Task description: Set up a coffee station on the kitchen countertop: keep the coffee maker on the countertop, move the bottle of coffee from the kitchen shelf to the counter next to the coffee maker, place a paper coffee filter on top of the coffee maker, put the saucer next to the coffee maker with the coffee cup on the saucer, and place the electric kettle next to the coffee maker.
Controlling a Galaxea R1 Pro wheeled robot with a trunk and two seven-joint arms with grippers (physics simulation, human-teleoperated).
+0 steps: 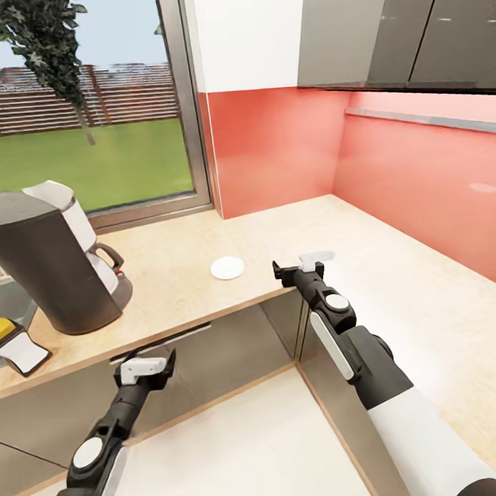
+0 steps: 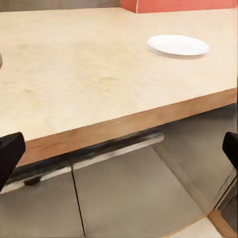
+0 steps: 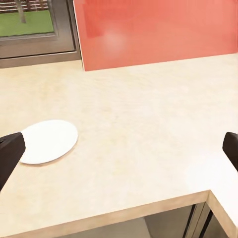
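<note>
Head view: L-shaped beige bench over glossy grey cabinet fronts, red backsplash behind, window at far left; coffee maker stood upright on the bench below the window, carafe handle facing the corner; saucer lay flat on the bench, well apart from the machine, nothing on it; right pincer hovered near the bench's inner corner edge, just beside the saucer, not touching, fingers spread, released, grasping nothing; left pincer hung below the bench edge before the cabinet fronts, likewise released; yellow-and-white item at the left margin, not identifiable.
</note>
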